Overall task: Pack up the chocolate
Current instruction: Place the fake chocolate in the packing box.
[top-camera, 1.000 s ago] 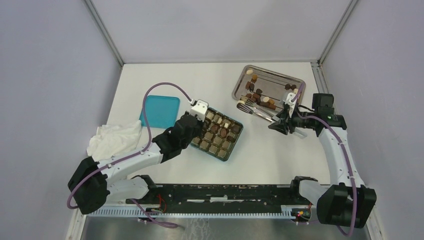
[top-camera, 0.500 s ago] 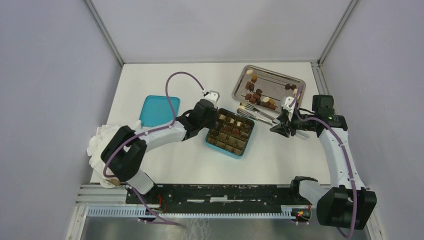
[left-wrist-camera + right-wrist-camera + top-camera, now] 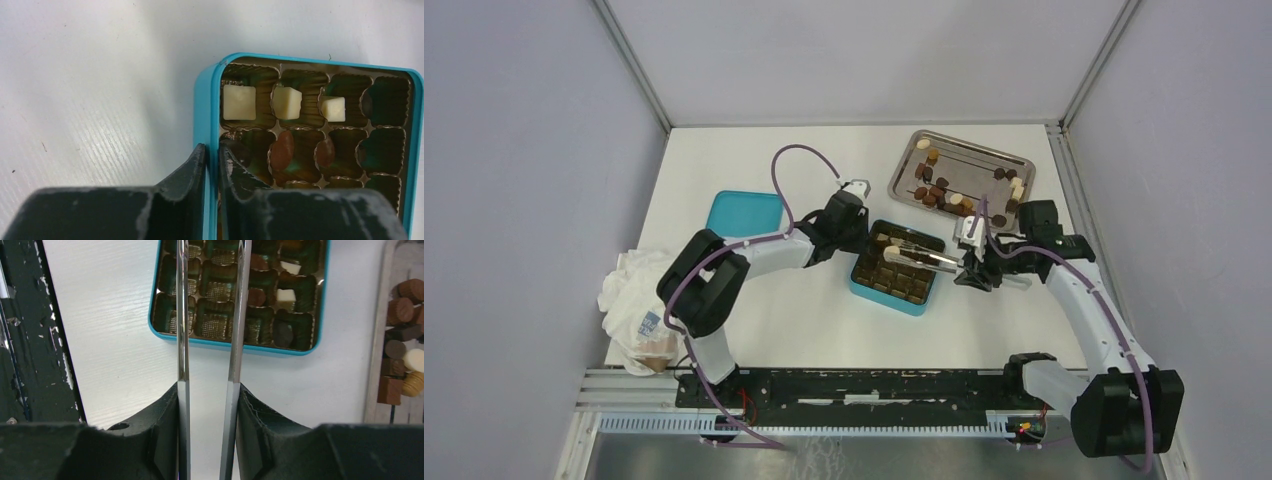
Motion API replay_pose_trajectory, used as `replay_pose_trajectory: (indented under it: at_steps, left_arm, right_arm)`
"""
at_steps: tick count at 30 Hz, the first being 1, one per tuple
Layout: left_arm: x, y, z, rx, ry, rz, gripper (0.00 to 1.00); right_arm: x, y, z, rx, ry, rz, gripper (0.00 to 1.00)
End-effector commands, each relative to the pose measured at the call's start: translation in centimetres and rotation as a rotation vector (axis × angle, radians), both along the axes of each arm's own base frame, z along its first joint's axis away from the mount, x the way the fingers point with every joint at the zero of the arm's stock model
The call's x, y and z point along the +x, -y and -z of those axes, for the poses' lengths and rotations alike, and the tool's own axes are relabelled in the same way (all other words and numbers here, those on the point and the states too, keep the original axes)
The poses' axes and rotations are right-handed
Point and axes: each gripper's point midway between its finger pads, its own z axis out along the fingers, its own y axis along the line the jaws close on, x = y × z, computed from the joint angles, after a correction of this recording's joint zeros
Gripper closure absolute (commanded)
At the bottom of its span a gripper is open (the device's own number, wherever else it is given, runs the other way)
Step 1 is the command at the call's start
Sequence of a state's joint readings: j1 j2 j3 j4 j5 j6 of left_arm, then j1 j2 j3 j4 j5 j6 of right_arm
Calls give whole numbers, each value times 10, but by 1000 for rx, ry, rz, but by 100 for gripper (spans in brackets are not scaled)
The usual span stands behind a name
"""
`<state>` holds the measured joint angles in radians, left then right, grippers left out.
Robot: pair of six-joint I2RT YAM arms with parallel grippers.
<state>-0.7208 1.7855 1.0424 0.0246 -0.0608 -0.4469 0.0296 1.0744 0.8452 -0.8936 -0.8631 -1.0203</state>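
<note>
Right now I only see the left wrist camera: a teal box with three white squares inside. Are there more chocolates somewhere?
Observer: Yes, loose chocolates lie on a metal tray, farther back and right of the teal box.
Operator: What does the other arm hold?
Observer: The right gripper is clamped on long metal tweezers, their tips over the box.
Operator: Is there a lid?
Observer: A teal lid lies on the table, left of the box.

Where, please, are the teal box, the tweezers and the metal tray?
teal box (image 3: 206, 110): left wrist view, on its outer side wall.
tweezers (image 3: 182, 315): right wrist view, on the left blade.
metal tray (image 3: 969, 160): top view, on its bare middle.
</note>
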Motion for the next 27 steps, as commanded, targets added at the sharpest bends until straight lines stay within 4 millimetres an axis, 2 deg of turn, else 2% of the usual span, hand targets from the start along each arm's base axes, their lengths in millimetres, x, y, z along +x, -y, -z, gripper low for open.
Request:
replay_pose_trajectory:
  at_steps: [1, 6, 14, 20, 23, 27]
  left_arm:
    - [4, 10, -25, -85, 6, -20, 76]
    - [-1, -11, -59, -78, 94, -48, 48]
    - [-22, -56, -128, 6, 251, -12, 14]
    - [-33, -105, -178, 78, 331, -1, 3]
    - [-36, -133, -181, 178, 385, -28, 0]
    - [-42, -157, -162, 266, 380, -46, 0]
  right_arm:
    - [5, -6, 13, -78, 27, -11, 100]
    - [5, -5, 22, -120, 12, -9, 100]
    - [8, -8, 33, -167, -12, 0, 100]
    - [11, -8, 41, -200, -28, 15, 99]
    - [12, -9, 42, -204, -33, 16, 98]
    - [13, -11, 44, -215, -42, 18, 92]
